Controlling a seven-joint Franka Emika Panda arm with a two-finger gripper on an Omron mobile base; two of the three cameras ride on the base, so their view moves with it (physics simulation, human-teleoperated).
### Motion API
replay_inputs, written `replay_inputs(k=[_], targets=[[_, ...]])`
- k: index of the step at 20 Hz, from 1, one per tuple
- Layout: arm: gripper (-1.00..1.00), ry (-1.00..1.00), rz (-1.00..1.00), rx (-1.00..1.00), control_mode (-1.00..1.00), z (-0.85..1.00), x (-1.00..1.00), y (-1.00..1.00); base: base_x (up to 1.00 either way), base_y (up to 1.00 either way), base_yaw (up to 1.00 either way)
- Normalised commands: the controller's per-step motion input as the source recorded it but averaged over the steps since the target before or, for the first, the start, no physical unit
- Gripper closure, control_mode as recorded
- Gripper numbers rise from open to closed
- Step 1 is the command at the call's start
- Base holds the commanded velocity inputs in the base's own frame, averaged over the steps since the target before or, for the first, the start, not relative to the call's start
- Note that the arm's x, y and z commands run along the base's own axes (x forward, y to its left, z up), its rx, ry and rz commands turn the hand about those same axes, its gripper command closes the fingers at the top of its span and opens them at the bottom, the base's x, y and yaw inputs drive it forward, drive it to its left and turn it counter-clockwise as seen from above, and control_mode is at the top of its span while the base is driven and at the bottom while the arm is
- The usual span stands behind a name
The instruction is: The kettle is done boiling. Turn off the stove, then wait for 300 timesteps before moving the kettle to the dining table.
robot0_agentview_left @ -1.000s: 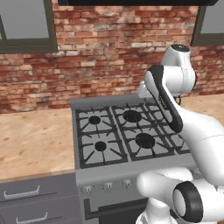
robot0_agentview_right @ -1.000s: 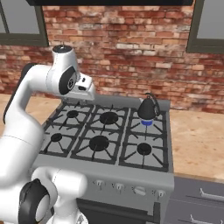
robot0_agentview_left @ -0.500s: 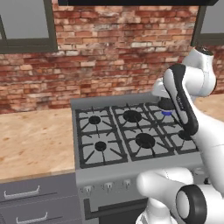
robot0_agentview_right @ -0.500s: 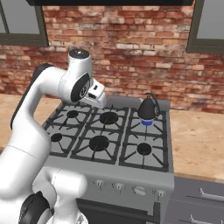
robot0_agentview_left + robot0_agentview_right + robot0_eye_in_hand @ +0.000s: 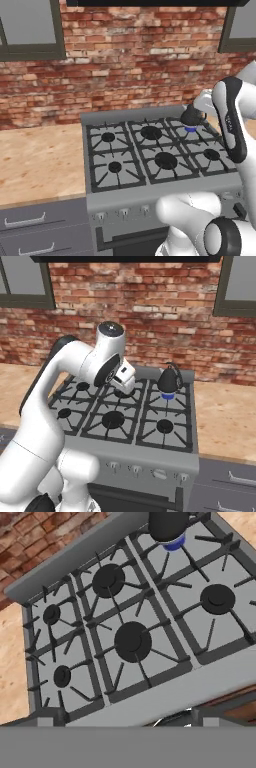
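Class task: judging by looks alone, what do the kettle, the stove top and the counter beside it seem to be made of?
Kettle: dark matte metal, probably; its black body shows almost no shine. Stove: brushed grey metal, with black, seemingly cast-iron grates. Counter: light wood, or a wood-look laminate, going by the grain pattern.

Over the past second the white arm has swung steadily rightward above the stove (image 5: 125,421), its hand (image 5: 124,376) moving from over the rear-left burners to above the middle column, closer to the kettle (image 5: 169,380) on the rear-right burner.
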Motion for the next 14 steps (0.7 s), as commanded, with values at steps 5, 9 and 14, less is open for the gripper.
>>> replay_inputs(k=[5,9,14], targets=[[-1.00,0.00,-0.13,0.09,-1.00,-0.16,-0.20,-0.33,0.00,0.00,0.00],[-1.00,0.01,-0.10,0.06,-1.00,-0.23,-0.16,-0.20,0.00,0.00,0.00],[-1.00,0.00,-0.08,0.09,-1.00,-0.17,-0.30,-0.26,0.00,0.00,0.00]])
